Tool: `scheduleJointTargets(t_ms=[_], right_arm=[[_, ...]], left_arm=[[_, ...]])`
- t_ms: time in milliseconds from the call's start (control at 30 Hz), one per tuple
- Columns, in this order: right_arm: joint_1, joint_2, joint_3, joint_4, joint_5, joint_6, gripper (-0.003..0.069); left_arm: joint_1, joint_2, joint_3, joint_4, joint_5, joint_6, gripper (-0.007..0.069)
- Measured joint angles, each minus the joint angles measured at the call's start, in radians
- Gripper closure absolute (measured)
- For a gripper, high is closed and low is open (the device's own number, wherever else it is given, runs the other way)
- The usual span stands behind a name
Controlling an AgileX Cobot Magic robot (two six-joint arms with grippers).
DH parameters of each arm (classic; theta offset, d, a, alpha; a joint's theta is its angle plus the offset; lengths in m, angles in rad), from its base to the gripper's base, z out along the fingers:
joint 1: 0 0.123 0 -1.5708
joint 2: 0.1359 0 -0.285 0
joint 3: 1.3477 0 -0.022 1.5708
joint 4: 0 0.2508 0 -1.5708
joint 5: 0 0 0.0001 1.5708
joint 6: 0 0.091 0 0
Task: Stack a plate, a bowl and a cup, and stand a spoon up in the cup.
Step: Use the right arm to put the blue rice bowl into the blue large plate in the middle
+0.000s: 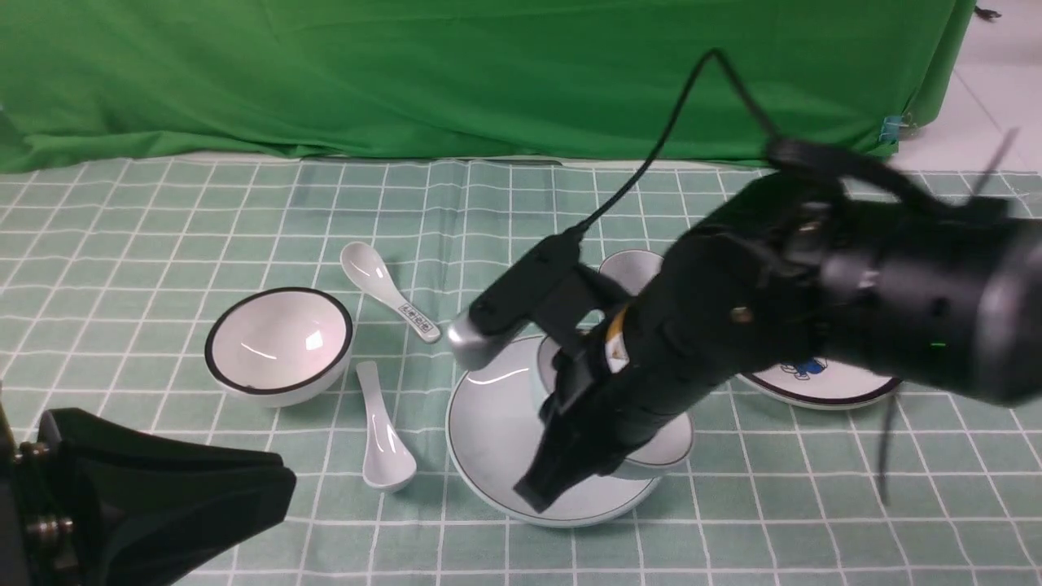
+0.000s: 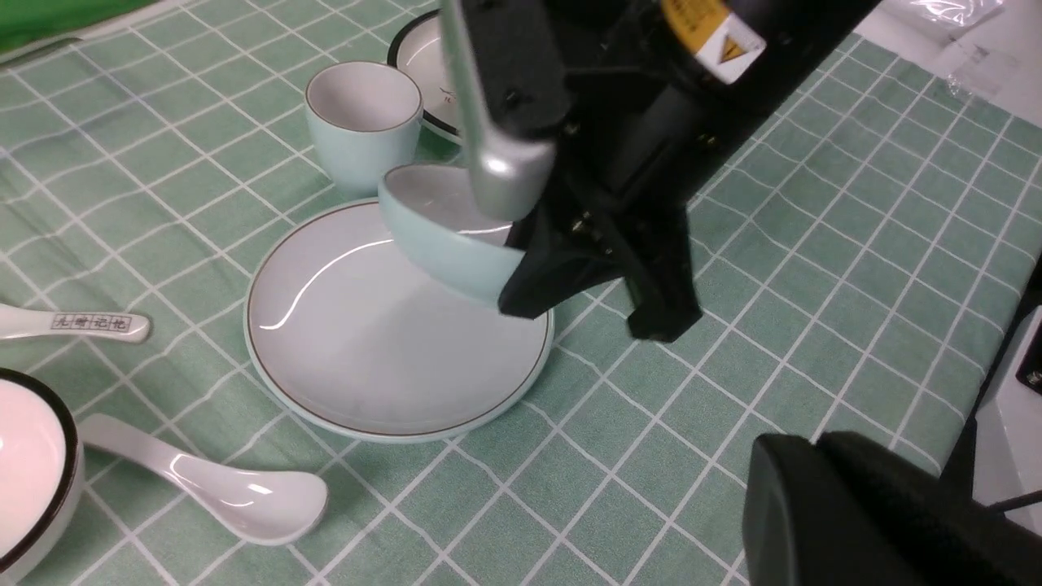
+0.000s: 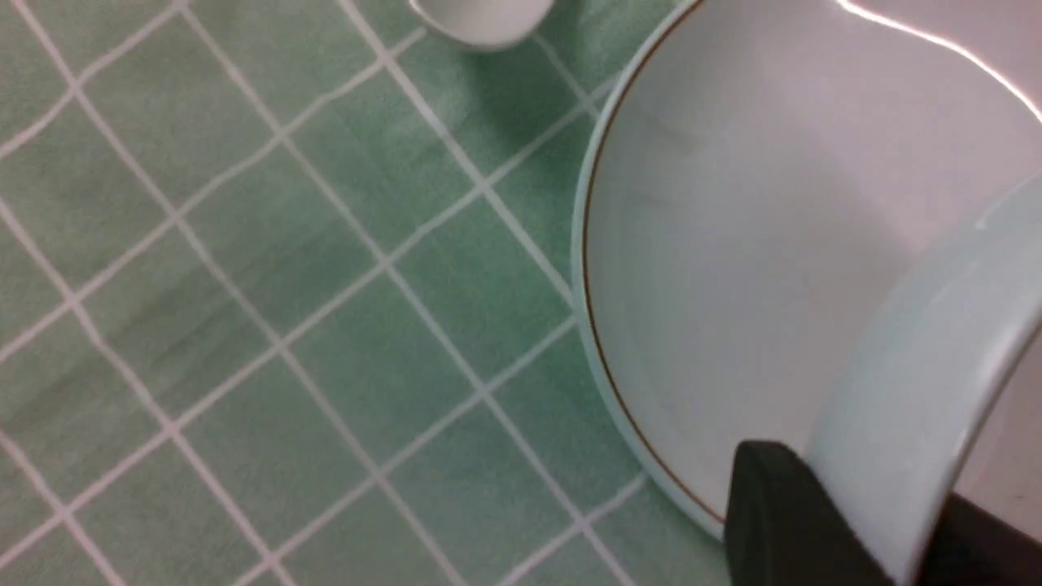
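Observation:
The pale blue plate (image 1: 496,431) lies at the centre of the checked cloth and also shows in the left wrist view (image 2: 366,342). My right gripper (image 1: 570,480) is shut on the rim of the pale blue bowl (image 2: 440,236), holding it tilted just above the plate. In the right wrist view the bowl wall (image 3: 904,391) sits between the fingers (image 3: 781,521). The cup (image 2: 362,122) stands upright just behind the plate. The plain spoon (image 1: 383,443) lies left of the plate. My left gripper (image 1: 277,488) is shut and empty at the near left.
A white bowl with a black rim (image 1: 279,342) stands at the left. A spoon with printed squares (image 1: 391,293) lies behind it. A white plate with a black rim and blue drawing (image 1: 814,382) is at the right, partly behind my right arm. A green curtain hangs behind the table.

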State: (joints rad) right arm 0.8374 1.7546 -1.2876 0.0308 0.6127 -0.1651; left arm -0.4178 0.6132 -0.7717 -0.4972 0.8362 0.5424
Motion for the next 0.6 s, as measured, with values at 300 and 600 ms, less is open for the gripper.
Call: scheduleJointTargets(t_ms=[300,600], right_arm=[[0.003,0.132,-0.045,-0.006,-0.042,-0.010,0.0573],[0.003,0.154,-0.049,-0.011,-0.082,-0.016,0.0505]], left_arm=[[0.000,0.000,0.000,0.000,0.000,0.006,0.0616],[0.000,0.000,0.000,0.000,0.000,0.007,0.0616]])
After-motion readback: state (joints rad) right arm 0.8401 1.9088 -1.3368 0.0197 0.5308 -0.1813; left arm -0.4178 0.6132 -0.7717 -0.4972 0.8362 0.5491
